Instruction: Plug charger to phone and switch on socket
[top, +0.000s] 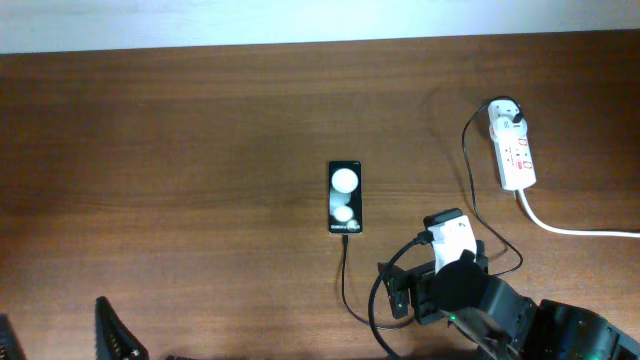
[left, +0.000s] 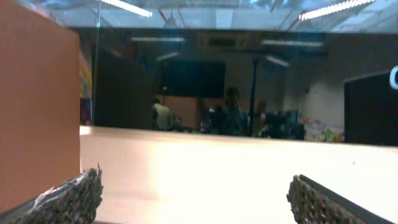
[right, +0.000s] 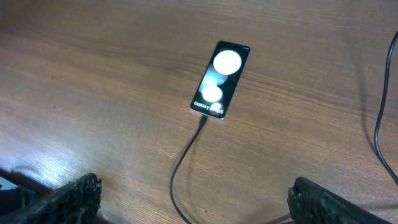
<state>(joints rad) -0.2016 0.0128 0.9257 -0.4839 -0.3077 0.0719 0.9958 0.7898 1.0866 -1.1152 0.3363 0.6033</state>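
R gripper (right: 196, 190) fingers apart, empty, poised over charger cable (right: 183, 155) whose tip meets near end of phone (right: 219, 79), midway btwn L/R edges, so looks plugged and socket (top: 513, 150) by far-right corner prob next; L gripper (left: 196, 190) fingers apart, moving at near-left corner.

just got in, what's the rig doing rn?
The charger tip looks seated in the bottom edge of the phone. The right gripper hovers above that cable, jaws open, empty. The left gripper is off to the side, jaws open, holding nothing. The socket lies far right, no gripper near it; switch state unreadable.
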